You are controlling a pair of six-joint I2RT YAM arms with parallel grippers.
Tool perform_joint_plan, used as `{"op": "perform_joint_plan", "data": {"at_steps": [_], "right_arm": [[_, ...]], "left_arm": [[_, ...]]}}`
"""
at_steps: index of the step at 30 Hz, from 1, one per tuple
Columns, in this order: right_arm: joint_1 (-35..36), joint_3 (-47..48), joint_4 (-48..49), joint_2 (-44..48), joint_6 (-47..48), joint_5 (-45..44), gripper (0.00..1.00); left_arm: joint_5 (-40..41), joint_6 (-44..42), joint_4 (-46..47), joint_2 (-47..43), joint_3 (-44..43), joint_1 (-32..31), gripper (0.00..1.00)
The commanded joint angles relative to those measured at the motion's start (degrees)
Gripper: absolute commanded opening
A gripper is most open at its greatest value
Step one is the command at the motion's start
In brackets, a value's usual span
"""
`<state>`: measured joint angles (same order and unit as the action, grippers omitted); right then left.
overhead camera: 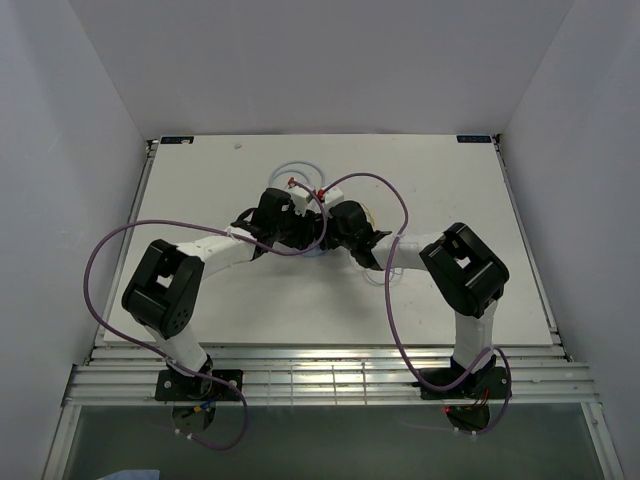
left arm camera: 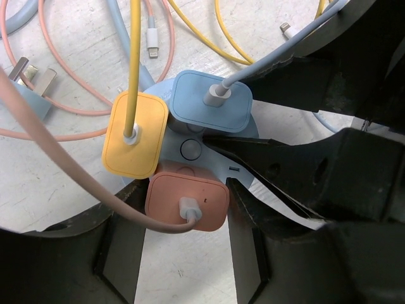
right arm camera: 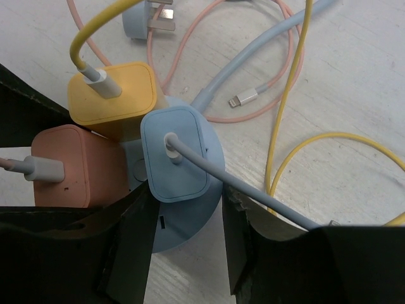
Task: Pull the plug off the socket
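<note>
Grasp stage. Left gripper (left arm camera: pixel 186 212) clamps the salmon plug (left arm camera: pixel 186 202), seated in the light-blue socket (left arm camera: pixel 190 150) at mid counter (overhead camera: pixel 450 200). Right gripper (right arm camera: pixel 190 218) straddles the blue plug (right arm camera: pixel 176 155), closure unclear. Next, likely: a straight upward pull with the socket held down.

Materials and finish, wrist views.

Socket (left arm camera: pixel 190 150): smooth light-blue plastic with a satin sheen. On it sit the yellow plug (left arm camera: pixel 135 134) at 9 o'clock, the blue plug (left arm camera: pixel 212 100) at 1 o'clock and the salmon plug (left arm camera: pixel 187 201) at 6 o'clock, all smooth matt plastic. Yellow cord (left arm camera: pixel 133 50): smooth rubbery sheath with a white plastic end. Loose plug pins (left arm camera: pixel 22 67): bright metal. Left gripper (left arm camera: pixel 186 196) and right gripper (right arm camera: pixel 188 215): black matt plastic. Table (right arm camera: pixel 354 95): white, matt, scuffed, grained like painted wood.
</note>
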<state>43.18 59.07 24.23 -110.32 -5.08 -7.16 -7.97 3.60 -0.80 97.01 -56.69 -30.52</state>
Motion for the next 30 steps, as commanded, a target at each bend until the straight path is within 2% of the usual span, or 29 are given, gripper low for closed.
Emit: {"op": "perform_joint_plan", "data": {"at_steps": [1, 10, 16, 22, 30], "right_arm": [[2.61, -5.28, -22.38, -7.80, 6.05, 1.80, 0.08], [4.72, -8.53, -18.96, -8.50, 7.28, -2.60, 0.08], [6.74, -9.94, -17.10, -9.38, 8.78, -6.11, 0.08], [6.74, -11.87, -14.38, -5.44, 3.07, -2.25, 0.09], [5.69, -10.38, -16.14, -2.53, -3.00, 1.17, 0.27]], "left_arm": [[-3.28, 1.84, 9.67, -6.66, -1.32, -2.35, 0.00], [1.98, 5.72, 8.01, -6.14, -3.52, -2.35, 0.00], [-1.70, 5.72, 6.60, -3.15, -3.87, -2.35, 0.00], [-1.87, 5.81, 8.35, -4.81, 2.00, -2.44, 0.00], [-0.74, 5.81, 8.71, -7.89, 7.20, -2.44, 0.00]]}}
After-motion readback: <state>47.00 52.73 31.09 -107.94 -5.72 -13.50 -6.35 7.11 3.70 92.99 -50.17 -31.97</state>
